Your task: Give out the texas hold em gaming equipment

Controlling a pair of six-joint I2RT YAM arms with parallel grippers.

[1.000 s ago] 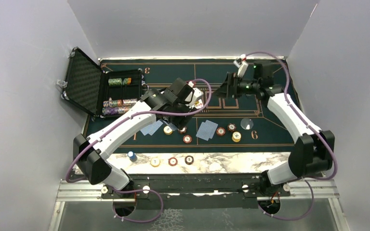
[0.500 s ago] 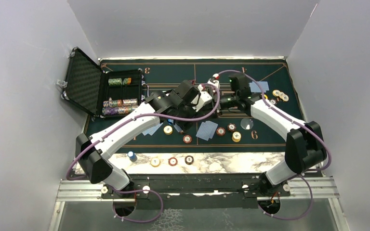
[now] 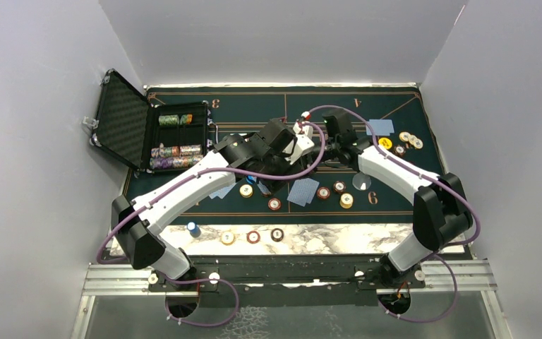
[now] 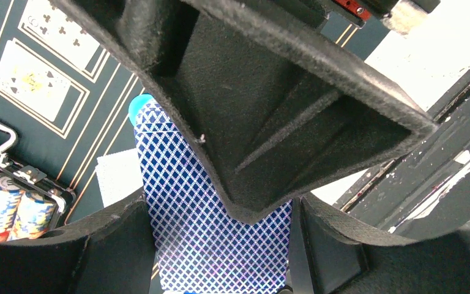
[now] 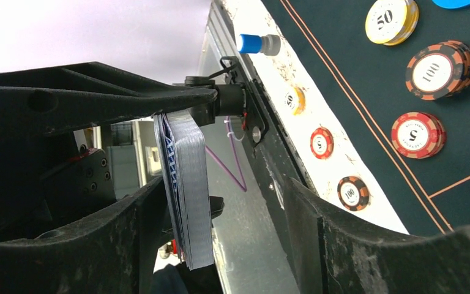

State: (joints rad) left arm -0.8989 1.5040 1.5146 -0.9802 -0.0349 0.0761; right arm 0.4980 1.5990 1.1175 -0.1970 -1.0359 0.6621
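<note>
Deck of blue-backed playing cards [image 4: 208, 233] clamped by its edges in the left gripper [image 3: 300, 143], above the green felt mat [image 3: 254, 99]. The right gripper [image 3: 322, 141] faces it, jaws spread wide beside the deck.

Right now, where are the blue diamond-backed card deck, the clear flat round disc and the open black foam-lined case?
Blue diamond-backed card deck [image 4: 214, 245]: left wrist view, patterned back.
Clear flat round disc [image 3: 361, 181]: top view, its centre.
Open black foam-lined case [image 3: 121, 120]: top view, foam lid.

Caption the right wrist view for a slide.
Right gripper open around the card deck, seen edge-on; poker chips lie on the felt mat.
</note>
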